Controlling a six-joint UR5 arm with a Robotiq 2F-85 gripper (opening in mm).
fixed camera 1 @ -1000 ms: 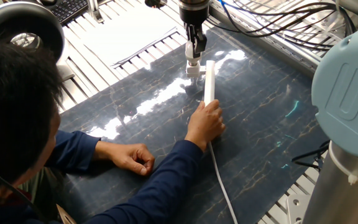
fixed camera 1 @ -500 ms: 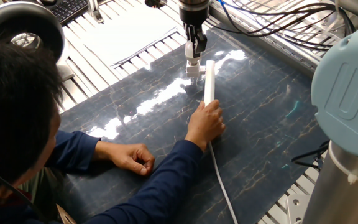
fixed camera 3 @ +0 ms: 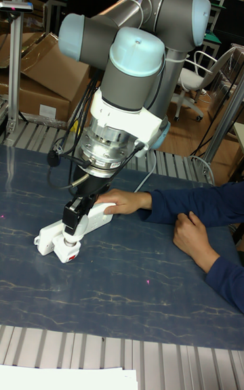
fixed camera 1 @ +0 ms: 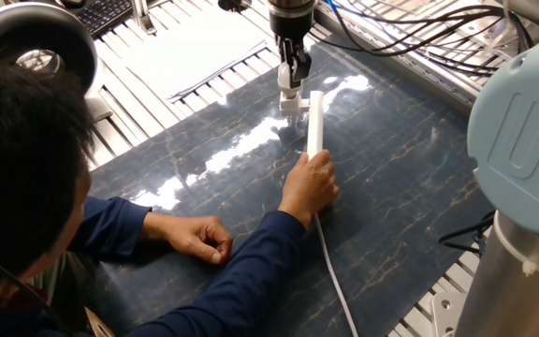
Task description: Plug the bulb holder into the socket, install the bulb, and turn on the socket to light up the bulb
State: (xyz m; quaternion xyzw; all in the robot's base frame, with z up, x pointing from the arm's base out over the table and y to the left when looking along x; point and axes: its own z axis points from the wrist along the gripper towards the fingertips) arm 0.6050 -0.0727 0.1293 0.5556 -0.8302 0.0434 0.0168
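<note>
The socket (fixed camera 1: 315, 120) is a long white strip lying on the dark marbled table; it shows again as the socket (fixed camera 3: 47, 236) in the tall fixed view. A person's right hand (fixed camera 1: 311, 183) presses down its near end. My gripper (fixed camera 1: 291, 94) points straight down at the strip's far end, just to its left, shut on the white bulb, which sits in the bulb holder (fixed camera 1: 293, 106). In the tall fixed view the gripper (fixed camera 3: 72, 237) holds the bulb, with the bulb holder (fixed camera 3: 68, 252) below it, against the strip's side near the table.
The strip's white cord (fixed camera 1: 335, 281) runs toward the table's near edge. The person's left hand (fixed camera 1: 199, 238) rests on the table (fixed camera 1: 410, 187), and the sleeve crosses its near part. My arm's base (fixed camera 1: 522, 187) stands at the right. Slatted metal rails (fixed camera 1: 148, 103) border the mat.
</note>
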